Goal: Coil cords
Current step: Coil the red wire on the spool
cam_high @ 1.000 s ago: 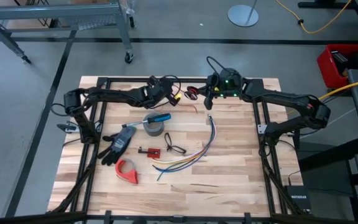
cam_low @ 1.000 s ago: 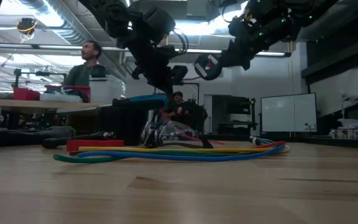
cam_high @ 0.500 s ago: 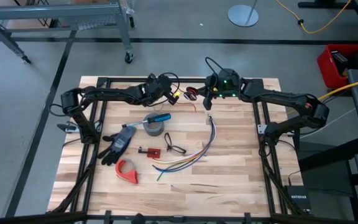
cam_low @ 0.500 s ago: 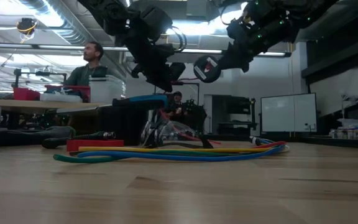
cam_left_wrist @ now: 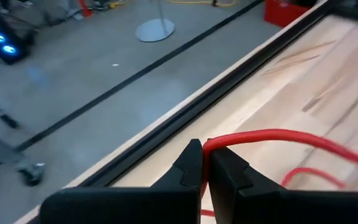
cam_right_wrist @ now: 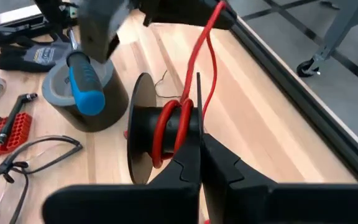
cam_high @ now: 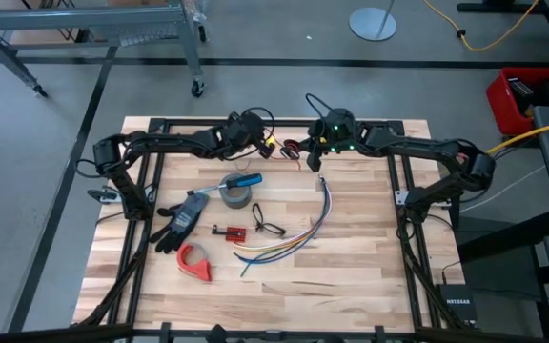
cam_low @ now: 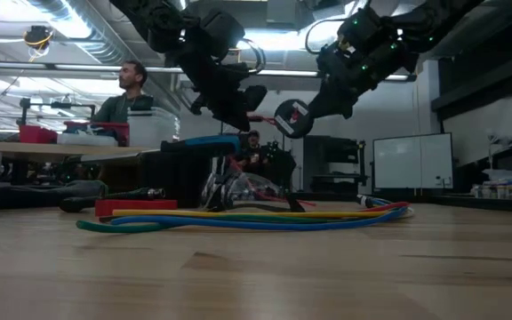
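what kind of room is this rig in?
Likely a robotics lab or workshop: bare concrete floor, a wheeled metal cart, cluttered workbenches behind with a person at one, and exposed ceiling ducts.

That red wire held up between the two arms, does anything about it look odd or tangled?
Nothing stands out. The red wire runs from the left pincer to a black spool at the right pincer, with a few turns wound on unevenly.
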Available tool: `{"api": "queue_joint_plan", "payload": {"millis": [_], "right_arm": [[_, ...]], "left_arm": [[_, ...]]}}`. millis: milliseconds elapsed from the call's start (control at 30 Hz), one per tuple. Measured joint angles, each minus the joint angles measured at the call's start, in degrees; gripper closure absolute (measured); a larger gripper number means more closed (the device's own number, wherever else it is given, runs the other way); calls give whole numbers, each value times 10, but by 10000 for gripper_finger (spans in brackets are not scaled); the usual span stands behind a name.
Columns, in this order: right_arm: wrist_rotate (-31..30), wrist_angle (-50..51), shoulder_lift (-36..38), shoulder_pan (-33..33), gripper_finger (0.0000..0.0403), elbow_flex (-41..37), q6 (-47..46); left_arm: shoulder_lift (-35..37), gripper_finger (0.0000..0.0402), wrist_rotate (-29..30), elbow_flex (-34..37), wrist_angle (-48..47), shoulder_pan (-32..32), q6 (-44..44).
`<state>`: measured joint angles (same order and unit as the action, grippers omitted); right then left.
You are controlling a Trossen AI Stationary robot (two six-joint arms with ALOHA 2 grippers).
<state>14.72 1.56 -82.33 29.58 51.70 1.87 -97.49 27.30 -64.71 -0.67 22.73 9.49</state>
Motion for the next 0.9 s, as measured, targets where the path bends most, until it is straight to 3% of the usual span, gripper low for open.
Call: {"api": "queue_joint_plan", "payload": {"millis": [133, 400, 900], "right_arm": [[-5, -21, -14, 0, 402, 0, -1], [-87, -25, -20, 0, 402, 0, 0], [-112, 17, -20, 0, 402, 0, -1]], "left_arm": [[0, 401, -50, 0, 4, 0, 34], [0, 401, -161, 0, 2, -1, 87], [0, 401, -174, -33, -7, 35, 115]]}}
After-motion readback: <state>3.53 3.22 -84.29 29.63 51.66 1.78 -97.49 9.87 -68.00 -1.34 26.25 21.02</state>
